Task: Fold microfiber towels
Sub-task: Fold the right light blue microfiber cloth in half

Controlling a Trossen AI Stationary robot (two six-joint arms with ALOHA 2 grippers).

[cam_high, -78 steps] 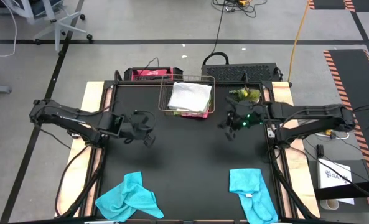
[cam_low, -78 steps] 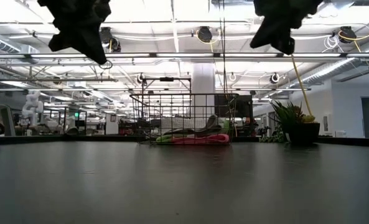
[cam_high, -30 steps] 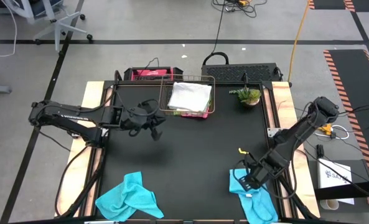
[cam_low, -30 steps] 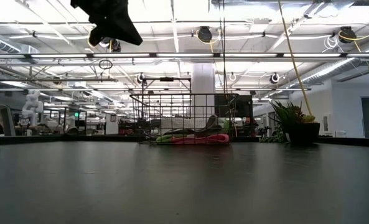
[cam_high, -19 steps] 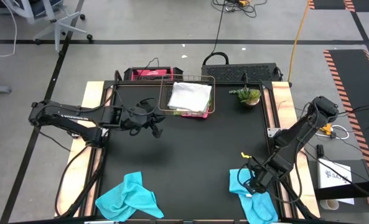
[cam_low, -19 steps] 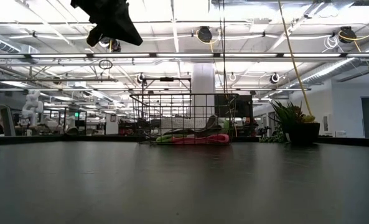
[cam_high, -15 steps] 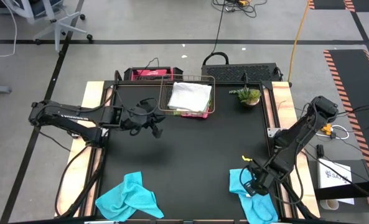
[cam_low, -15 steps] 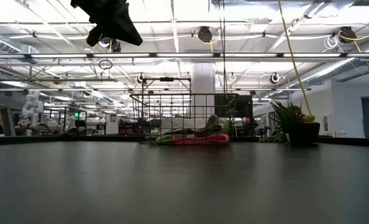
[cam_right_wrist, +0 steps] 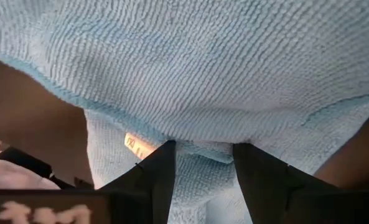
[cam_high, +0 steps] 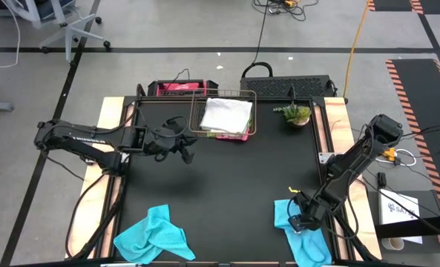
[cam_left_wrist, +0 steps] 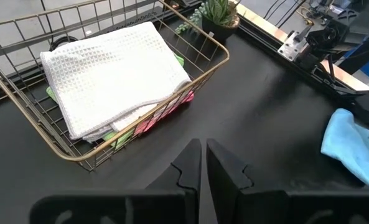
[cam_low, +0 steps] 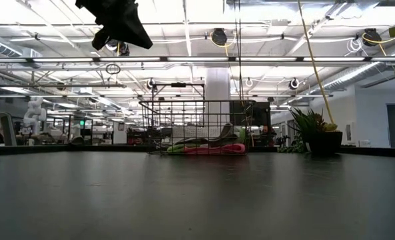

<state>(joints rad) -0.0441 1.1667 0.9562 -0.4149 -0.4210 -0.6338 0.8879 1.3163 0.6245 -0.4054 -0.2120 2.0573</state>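
Fingers (cam_right_wrist: 172, 180) of your right arm are spread over the blue towel (cam_high: 301, 236) at the worktop's (cam_high: 227, 185) near right, so the pick-up is beginning: close on its edge next.

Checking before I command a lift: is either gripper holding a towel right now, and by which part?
Nothing is held yet. The right gripper is open, its fingers either side of a fold of the right blue towel. The left gripper is shut and empty near the basket.
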